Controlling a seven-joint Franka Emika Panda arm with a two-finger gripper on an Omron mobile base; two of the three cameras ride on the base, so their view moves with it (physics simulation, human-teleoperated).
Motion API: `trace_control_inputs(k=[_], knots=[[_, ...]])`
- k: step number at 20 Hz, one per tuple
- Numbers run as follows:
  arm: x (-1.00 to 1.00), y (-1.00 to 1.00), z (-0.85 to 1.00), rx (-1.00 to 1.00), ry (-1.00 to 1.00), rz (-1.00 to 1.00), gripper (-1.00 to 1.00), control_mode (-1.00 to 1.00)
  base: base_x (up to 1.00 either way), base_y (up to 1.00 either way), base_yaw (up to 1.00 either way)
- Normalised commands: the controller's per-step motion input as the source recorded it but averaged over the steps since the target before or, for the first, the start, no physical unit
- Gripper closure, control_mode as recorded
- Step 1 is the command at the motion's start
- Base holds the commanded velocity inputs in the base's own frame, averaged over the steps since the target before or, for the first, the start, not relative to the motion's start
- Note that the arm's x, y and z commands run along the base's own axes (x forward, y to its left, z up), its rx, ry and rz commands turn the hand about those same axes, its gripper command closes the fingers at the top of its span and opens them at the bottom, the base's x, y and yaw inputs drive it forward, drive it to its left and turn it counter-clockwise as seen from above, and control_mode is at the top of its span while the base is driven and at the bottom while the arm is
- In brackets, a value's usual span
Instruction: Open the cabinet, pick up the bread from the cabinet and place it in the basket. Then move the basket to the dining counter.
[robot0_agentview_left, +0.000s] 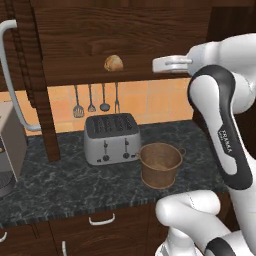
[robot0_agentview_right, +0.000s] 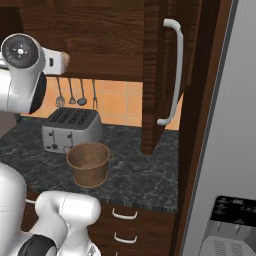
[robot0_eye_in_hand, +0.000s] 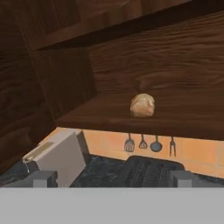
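The cabinet (robot0_agentview_left: 100, 35) stands with both doors swung out; its left door's bar handle (robot0_agentview_left: 15, 75) and right door's bar handle (robot0_agentview_right: 175, 70) are in view. The bread (robot0_agentview_left: 113, 63), a small tan lump, lies on the cabinet's lower shelf (robot0_eye_in_hand: 175, 109). In the hand view the bread (robot0_eye_in_hand: 142, 105) sits straight ahead, some way off. My gripper (robot0_eye_in_hand: 113, 178) is open, its tips wide apart with nothing between them. The white hand (robot0_agentview_left: 170, 63) hovers at shelf height, right of the bread. The basket (robot0_agentview_left: 160, 165) stands on the black worktop below, right of the toaster. The dining counter is out of view.
A silver toaster (robot0_agentview_left: 111, 137) sits under the shelf beside the basket (robot0_agentview_right: 89, 162). Utensils (robot0_agentview_left: 95, 100) hang on the orange tiled wall. A grey appliance (robot0_agentview_left: 7, 145) stands at far left, and a tall grey fridge (robot0_agentview_right: 225, 150) at far right. The open right door (robot0_agentview_right: 160, 75) juts over the worktop.
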Motion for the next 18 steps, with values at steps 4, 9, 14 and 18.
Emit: trace_control_inputs(k=[4, 9, 14, 18], knots=[[0.52, 0.36, 0.0, 0.0, 0.05, -0.26, -1.0, -1.0, 0.0, 0.0, 0.0], [0.42, 0.12, 0.0, -0.03, 0.01, -0.1, -1.0, -1.0, 0.0, 0.0, 0.0], [0.69, 0.01, 0.06, -0.1, 0.14, -0.01, -1.0, -1.0, 0.0, 0.0, 0.0], [0.46, 0.13, 0.0, -0.11, 0.24, 0.0, -1.0, -1.0, 0.0, 0.0, 0.0]])
